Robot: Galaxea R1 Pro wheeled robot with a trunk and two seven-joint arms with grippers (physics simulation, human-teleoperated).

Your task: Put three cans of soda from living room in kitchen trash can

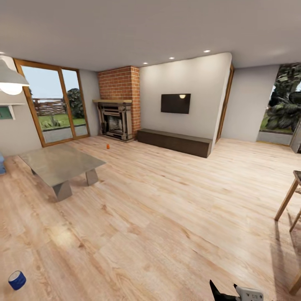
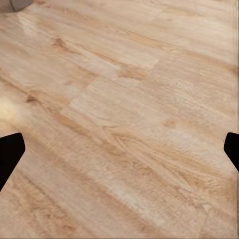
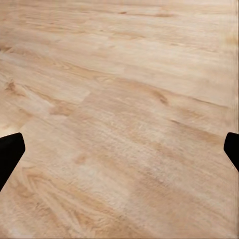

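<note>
Living room, search-and-approach stage; no can collected at this moment, and no bin or kitchen fittings in sight. Item one: blue soda can (image 1: 17, 280), standing upright on the plank floor (image 1: 167, 200) at the near left of the head view, nearest to the robot. Item two: orange soda can (image 1: 108, 146), standing upright on the floor far across the room, in front of the brick fireplace (image 1: 118, 104) and beyond the low grey coffee table (image 1: 58, 163), whose tabletop carries nothing visible. Third can: not located. Fixtures: glass doors (image 1: 54, 100) at far left, wall television (image 1: 175, 103) above a long dark cabinet (image 1: 174, 142), wooden chair legs (image 1: 288, 200) at the right edge. Left gripper (image 2: 119, 154): jaws wide apart, holding nothing, bare floor between them. Right gripper (image 3: 119, 154): jaws likewise wide apart and empty over bare floor; part of it also peeks in at the lower edge of the head view. Judged next move: turn and roll the base toward the blue can, lower the left arm and line the jaws across the can's body; being upright, it may tip at first touch.
</note>
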